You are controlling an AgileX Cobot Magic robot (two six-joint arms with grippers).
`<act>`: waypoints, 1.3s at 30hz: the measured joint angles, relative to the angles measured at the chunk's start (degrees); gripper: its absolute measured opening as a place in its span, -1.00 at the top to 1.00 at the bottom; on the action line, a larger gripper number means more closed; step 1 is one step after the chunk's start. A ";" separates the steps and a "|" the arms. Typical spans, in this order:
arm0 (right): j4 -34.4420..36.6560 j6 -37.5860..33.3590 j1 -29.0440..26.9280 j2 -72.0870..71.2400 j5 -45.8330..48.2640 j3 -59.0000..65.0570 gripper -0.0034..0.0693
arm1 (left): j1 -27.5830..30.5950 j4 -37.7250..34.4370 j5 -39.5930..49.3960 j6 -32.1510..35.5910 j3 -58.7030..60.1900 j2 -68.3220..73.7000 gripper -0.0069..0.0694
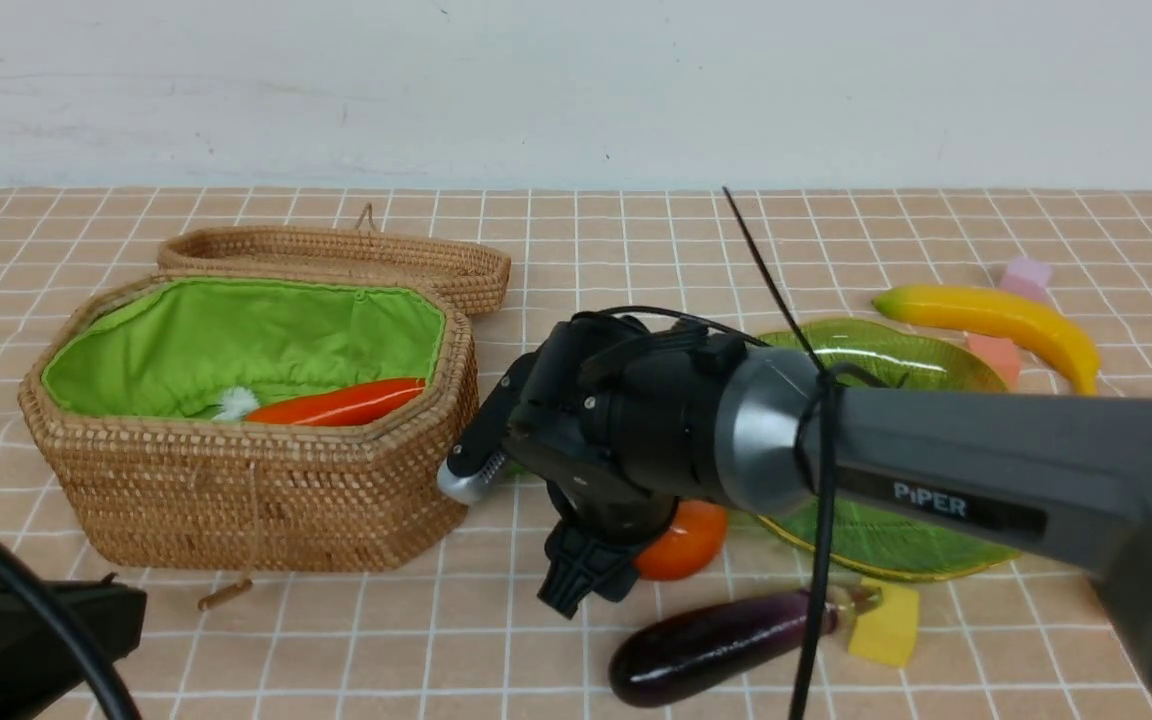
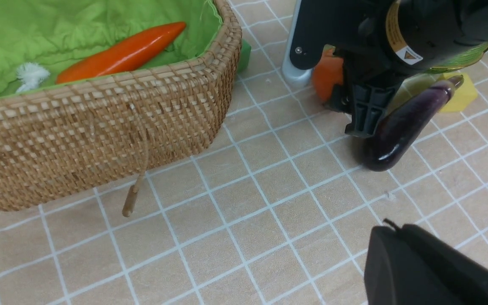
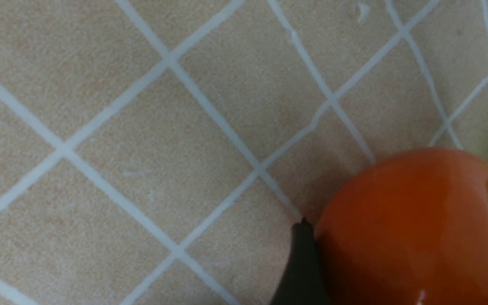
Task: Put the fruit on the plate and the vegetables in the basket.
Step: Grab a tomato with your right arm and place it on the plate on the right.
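My right gripper [image 1: 636, 572] reaches down beside the green glass plate [image 1: 886, 545] and is shut on the round orange persimmon [image 1: 686, 540], which rests on the cloth. In the right wrist view one black finger [image 3: 301, 262] presses against the persimmon [image 3: 409, 228]; the other finger is at the frame edge. A dark purple eggplant [image 1: 716, 640] lies just in front. The carrot [image 1: 346, 402] lies inside the open basket [image 1: 256, 450]. A yellow banana [image 1: 996, 315] lies behind the plate. My left gripper [image 2: 390, 231] is shut and empty, raised at the near left.
The basket's lid [image 1: 336, 255] lies open behind it. Foam cubes sit around the plate: pink [image 1: 1026, 272], salmon [image 1: 996, 355], yellow [image 1: 886, 625]. A green cube [image 2: 244, 55] sits against the basket's side. The right arm [image 1: 986, 480] crosses over the plate.
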 joint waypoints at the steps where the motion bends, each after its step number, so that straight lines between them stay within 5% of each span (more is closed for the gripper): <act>1: -0.36 0.00 0.06 0.05 0.00 0.00 -0.53 | 0.00 0.00 0.00 0.00 0.00 0.00 0.85; 14: 8.55 0.25 0.18 -11.77 5.68 -6.23 -0.53 | 0.00 -0.05 0.00 1.47 0.00 -0.38 0.85; 18: 11.31 1.33 -14.87 -16.07 7.32 -4.85 -0.53 | 0.00 -2.04 -0.43 4.45 0.00 -0.40 0.85; 23: 15.86 0.52 -26.28 -12.68 0.23 0.38 -0.53 | 0.00 -4.75 -0.47 7.37 0.00 -0.40 0.85; 30: 17.48 -3.19 -28.26 -7.91 -2.71 0.78 -0.56 | 0.00 -6.23 -0.21 9.96 0.00 -0.40 0.85; 34: 17.20 -5.10 -28.16 -8.35 -2.37 0.89 -0.90 | 0.00 -6.65 0.07 10.13 0.00 -0.40 0.85; 39: 18.56 -10.37 -26.81 -13.40 0.94 0.89 -0.94 | 0.00 -6.71 0.07 10.35 0.00 -0.40 0.85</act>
